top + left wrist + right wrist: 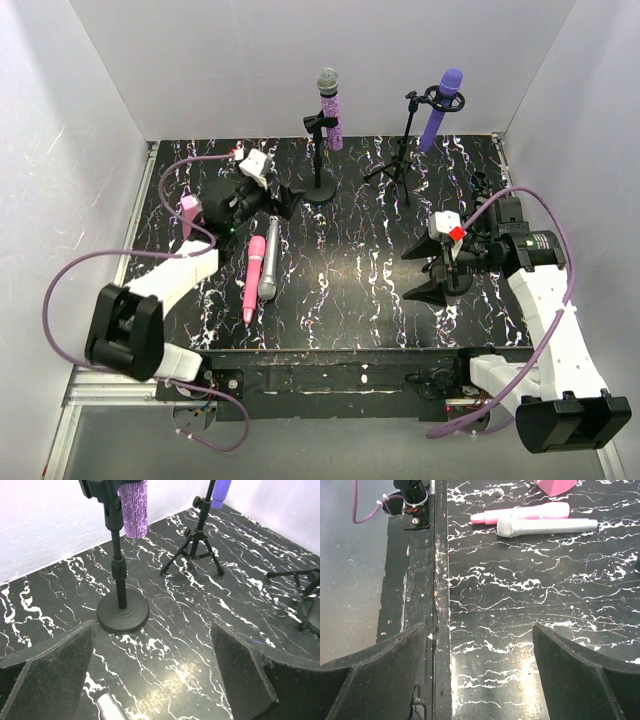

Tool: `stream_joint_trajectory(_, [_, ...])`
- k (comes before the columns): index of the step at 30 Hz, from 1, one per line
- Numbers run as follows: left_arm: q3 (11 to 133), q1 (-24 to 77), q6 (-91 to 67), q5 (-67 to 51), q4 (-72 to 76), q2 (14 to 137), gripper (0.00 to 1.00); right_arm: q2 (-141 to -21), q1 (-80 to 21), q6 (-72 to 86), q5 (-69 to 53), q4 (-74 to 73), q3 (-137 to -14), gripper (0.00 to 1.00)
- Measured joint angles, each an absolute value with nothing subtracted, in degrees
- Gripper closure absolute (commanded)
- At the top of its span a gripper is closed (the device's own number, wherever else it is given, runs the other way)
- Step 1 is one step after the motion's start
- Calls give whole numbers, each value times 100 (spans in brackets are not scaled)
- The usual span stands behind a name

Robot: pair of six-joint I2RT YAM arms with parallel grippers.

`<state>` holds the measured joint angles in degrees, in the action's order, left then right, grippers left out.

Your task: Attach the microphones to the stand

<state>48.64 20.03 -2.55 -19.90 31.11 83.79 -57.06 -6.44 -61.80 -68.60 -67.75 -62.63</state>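
The glittery pink-purple microphone [330, 112] stands clipped in the round-base stand [320, 188]; its body [134, 507] shows in the left wrist view. The plain purple microphone [441, 108] sits in the tripod stand [400, 160]. The pink microphone [253, 277] and the silver-grey microphone [270, 262] lie side by side on the table; both show in the right wrist view, pink [520, 514] and silver [545, 526]. My left gripper [268, 208] is open and empty over the silver microphone's far end [112, 707]. My right gripper [415, 272] is open and empty at the right.
A pink wedge-shaped object [188, 212] lies at the left beside my left arm. Black legs of another stand [300, 580] show at the right of the left wrist view. White walls enclose the table. The table's front edge rail [440, 605] runs down the left of the right wrist view.
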Motion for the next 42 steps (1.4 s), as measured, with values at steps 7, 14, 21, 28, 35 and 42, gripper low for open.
stream_joint_trajectory(7, [4705,1955,-408,-2053,1426,6740,2,-5358,-550,-6394,-6455,-7367,-6534,6])
stream_joint_trajectory(14, [4185,1933,-784,-2200,104,5129,2,-5037,-36,-6431,-6309,-7616,-6613,6])
stream_joint_trajectory(21, [4012,1929,-1313,-2285,-545,4080,2,-5022,838,-5804,-6504,-7664,-7277,6])
stream_joint_trajectory(28, [4178,1929,-1483,-2335,-1063,4093,2,-5096,1417,-4842,-6768,-7483,-7900,8])
stream_joint_trajectory(35, [4263,1929,-1527,-2512,-1382,4200,2,-5295,2027,-3328,-6670,-6598,-8012,9])
stream_joint_trajectory(42, [4270,1929,-1487,-2692,-1505,4327,2,-5763,2272,-2086,-5946,-5898,-8241,12])
